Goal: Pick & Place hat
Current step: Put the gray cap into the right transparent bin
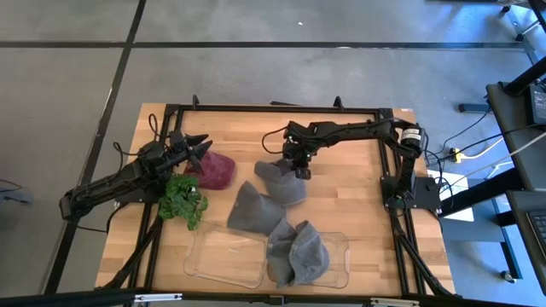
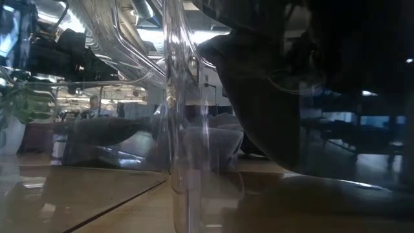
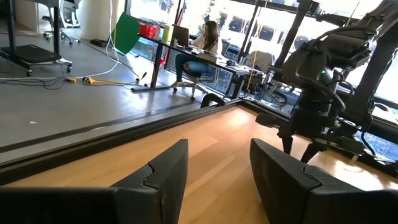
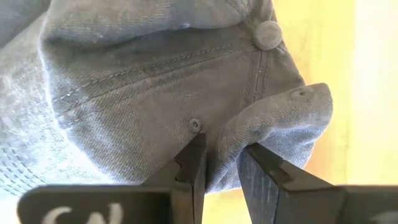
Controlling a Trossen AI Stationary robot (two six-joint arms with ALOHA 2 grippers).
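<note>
While the left tool (image 1: 201, 150) waits part open near the red hat (image 1: 215, 170), the right tool (image 4: 221, 163) pinches a fold of a grey hat (image 4: 143, 93).

Wooden table (image 1: 341, 213), light grain, black frame along edges, centre of high view. On it: maroon hat (image 1: 217, 170) left of centre; green leafy plant (image 1: 183, 201) just below it, lower left; grey hat (image 1: 280, 181) at centre; second grey hat (image 1: 252, 210) just below, overlapping it; two clear plastic bins (image 1: 223, 256) along lower edge, right bin holding third grey hat (image 1: 300, 254).
</note>
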